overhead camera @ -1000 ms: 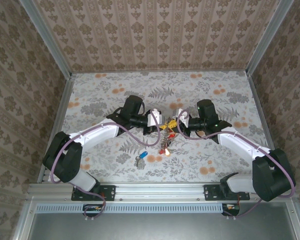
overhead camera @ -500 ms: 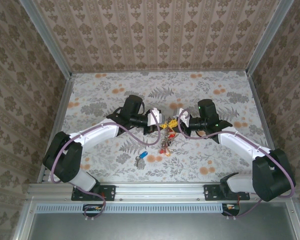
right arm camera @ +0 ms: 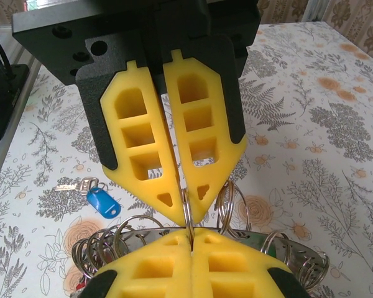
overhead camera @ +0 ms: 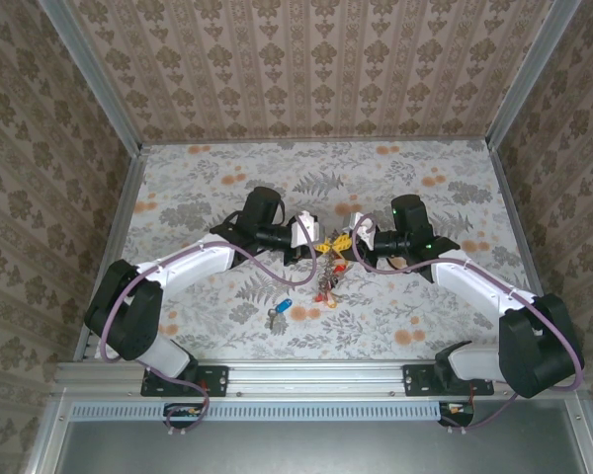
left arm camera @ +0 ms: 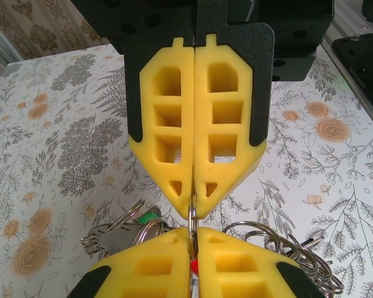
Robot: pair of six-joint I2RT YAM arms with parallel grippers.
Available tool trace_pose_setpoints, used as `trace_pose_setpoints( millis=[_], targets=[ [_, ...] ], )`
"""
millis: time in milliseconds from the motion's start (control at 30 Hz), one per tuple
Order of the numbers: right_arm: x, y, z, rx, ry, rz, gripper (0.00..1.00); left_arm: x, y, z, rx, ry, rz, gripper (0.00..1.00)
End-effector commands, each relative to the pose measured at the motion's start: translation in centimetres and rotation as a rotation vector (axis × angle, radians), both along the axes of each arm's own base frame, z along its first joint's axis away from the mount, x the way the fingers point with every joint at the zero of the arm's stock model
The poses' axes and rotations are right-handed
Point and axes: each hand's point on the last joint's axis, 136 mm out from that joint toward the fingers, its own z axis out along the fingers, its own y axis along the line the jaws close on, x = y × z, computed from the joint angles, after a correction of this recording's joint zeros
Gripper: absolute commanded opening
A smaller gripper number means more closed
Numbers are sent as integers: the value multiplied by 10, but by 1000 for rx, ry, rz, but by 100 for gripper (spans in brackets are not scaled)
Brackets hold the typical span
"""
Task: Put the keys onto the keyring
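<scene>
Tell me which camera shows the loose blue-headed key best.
The right wrist view: the blue-headed key lies close and large, its blue head, small ring and silver metal distinct. The top external view gives the key as a tiny blue speck.

Robot test cell, lab type. Wallpapered panels (overhead camera: 316, 69) close off the space beyond and to both sides of the left hand (overhead camera: 304, 235) and right hand (overhead camera: 360, 233). Aluminium frame rails (overhead camera: 316, 378) run behind them; a floral-print surface (overhead camera: 198, 188) lies beneath.
</scene>
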Motion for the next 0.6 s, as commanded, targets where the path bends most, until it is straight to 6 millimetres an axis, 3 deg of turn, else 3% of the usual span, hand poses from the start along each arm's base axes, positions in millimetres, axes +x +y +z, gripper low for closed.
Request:
trace_pose_setpoints(
  millis=[0,433,567],
  targets=[
    [-5,8,30,73,-54,61,0,4,-6,20,-58,-44,-21,10],
    [-4,9,31,75,-47,62,0,3,-7,23,-74,-43,-32,12],
    [-3,9,31,75,-47,60,0,4,-6,20,-64,-37,-31,8]
  ],
)
